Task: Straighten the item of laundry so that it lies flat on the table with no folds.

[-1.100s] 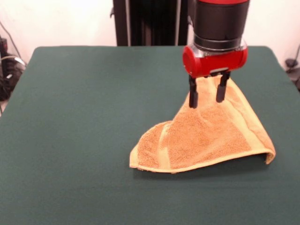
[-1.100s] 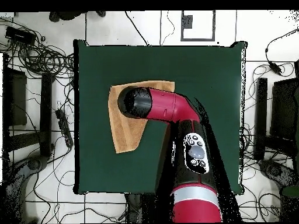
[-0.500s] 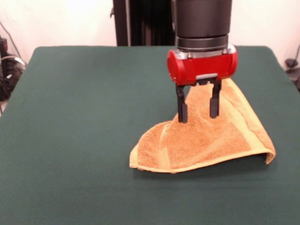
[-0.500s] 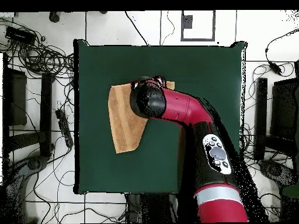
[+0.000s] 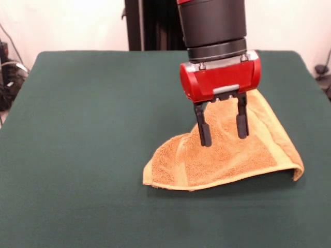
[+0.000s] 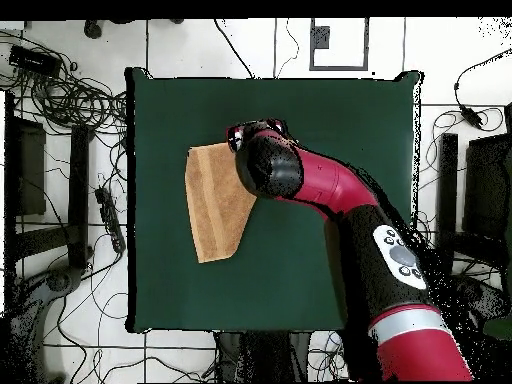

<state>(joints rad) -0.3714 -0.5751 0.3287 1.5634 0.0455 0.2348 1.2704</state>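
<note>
The hand (image 5: 223,133) hangs over the towel (image 5: 227,152) with its two black fingers (image 5: 204,132) pointing down and spread apart, and there is nothing between them. The fingertips are well above the terry surface, and they do not touch it. Above the fingers is the red block of the hand, and above this the thick dark cylinder of the arm (image 5: 212,26), a little tilted.

The towel lies on the green worktop (image 5: 83,129) below the hand and reaches out from it to both sides. It is not flat. It makes a shape almost like a triangle: the wide lower edge is in front of the hand, and a narrow part goes up behind the hand, where the red block hides it partly. One pale woven band (image 5: 181,163) runs across the towel to the side of the finger that is lower in the front view. On the other side, a pale hem runs along the slanted edge, and the corner there is raised a little from the worktop, with a shadow under it.

In the overhead view the red arm (image 6: 340,190) covers one side of the towel (image 6: 213,205), and the rest of the cloth shows beside the hand as a tan piece that becomes narrow toward one corner. Around the worktop (image 6: 330,110) many cables (image 6: 70,95) lie on the tiled floor.
</note>
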